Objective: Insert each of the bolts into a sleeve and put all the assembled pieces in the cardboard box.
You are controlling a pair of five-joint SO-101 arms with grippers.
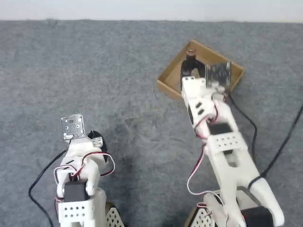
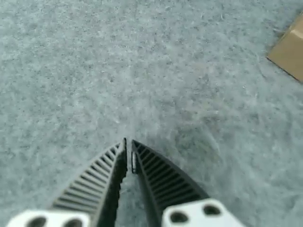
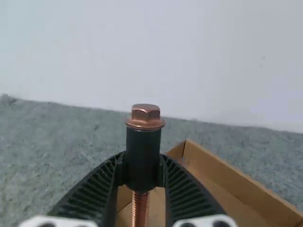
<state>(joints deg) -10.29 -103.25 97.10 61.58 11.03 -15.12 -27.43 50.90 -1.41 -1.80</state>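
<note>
Copper bolt in sleeve, right claw clamping (thread cut off).

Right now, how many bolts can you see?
1. The bolt sits in a black sleeve held by the right gripper above the cardboard box. Others may lie hidden inside it.

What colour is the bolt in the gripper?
Copper-coloured bolt, inside a black sleeve; clearest in the right wrist view.
</note>
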